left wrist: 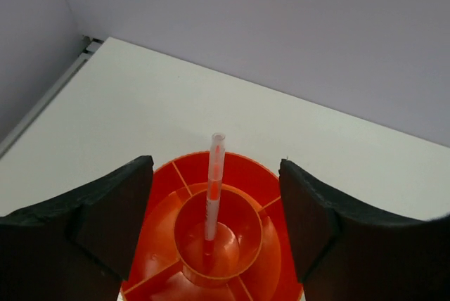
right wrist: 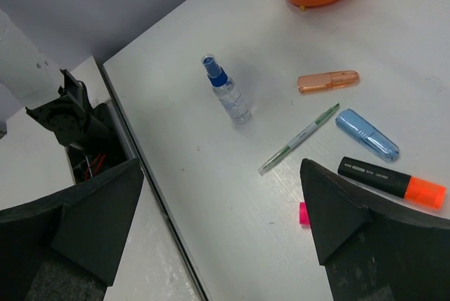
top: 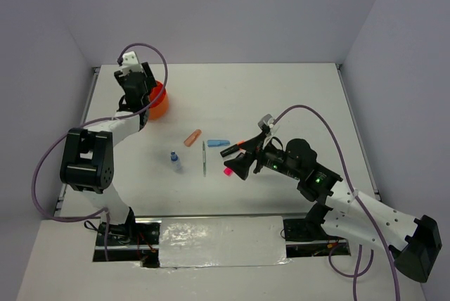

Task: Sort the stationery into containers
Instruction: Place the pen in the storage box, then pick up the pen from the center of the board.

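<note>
The orange organiser [top: 158, 100] [left wrist: 242, 167] stands at the table's far left. My left gripper [top: 144, 86] [left wrist: 216, 202] hovers over it, open. A clear tube [left wrist: 213, 188] stands leaning in the centre well, free of both fingers. Mid-table lie a salmon piece [top: 192, 138] [right wrist: 328, 81], a light-blue piece [top: 218, 143] [right wrist: 367, 134], a green pen [top: 204, 158] [right wrist: 299, 138], a blue-capped bottle [top: 174, 160] [right wrist: 226, 93] and a black highlighter with an orange cap [top: 234, 148] [right wrist: 391, 181]. A pink cap [top: 228, 171] [right wrist: 304, 214] peeks from behind my right finger. My right gripper [top: 235, 160] [right wrist: 221, 195] hangs open above the table, holding nothing.
Grey walls close the table on the left, back and right. The table's front edge [right wrist: 140, 167] runs below my right gripper, with the left arm's base [right wrist: 67, 114] beyond it. A purple cable [top: 309, 111] loops above the right arm.
</note>
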Robot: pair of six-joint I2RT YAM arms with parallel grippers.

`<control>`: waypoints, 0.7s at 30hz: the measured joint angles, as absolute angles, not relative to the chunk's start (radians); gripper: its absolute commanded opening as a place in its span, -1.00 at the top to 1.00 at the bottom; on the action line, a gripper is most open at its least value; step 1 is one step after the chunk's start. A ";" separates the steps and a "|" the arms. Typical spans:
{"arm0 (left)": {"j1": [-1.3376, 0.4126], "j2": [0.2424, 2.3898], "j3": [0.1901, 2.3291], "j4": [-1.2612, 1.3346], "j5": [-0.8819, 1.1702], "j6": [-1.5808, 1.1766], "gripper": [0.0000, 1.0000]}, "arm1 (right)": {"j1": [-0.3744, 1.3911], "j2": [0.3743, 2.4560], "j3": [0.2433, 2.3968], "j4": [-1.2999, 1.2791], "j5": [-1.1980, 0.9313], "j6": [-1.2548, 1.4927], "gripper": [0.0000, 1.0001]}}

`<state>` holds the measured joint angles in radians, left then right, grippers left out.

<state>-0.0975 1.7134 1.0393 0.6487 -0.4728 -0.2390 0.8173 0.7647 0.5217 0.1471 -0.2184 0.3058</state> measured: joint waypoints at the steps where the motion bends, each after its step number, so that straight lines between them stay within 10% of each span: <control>1: -0.097 1.713 1.032 0.651 -0.474 -0.244 -0.87 | 0.817 0.765 0.522 0.148 -0.217 0.306 -0.99; 13: -0.183 1.538 1.340 0.154 -0.493 -0.406 -0.99 | 0.795 0.804 0.547 0.045 -0.039 0.380 -0.99; 21: -0.624 1.417 1.554 -0.312 -0.615 -0.538 -0.99 | 0.670 0.796 0.690 -0.284 0.290 0.592 -0.99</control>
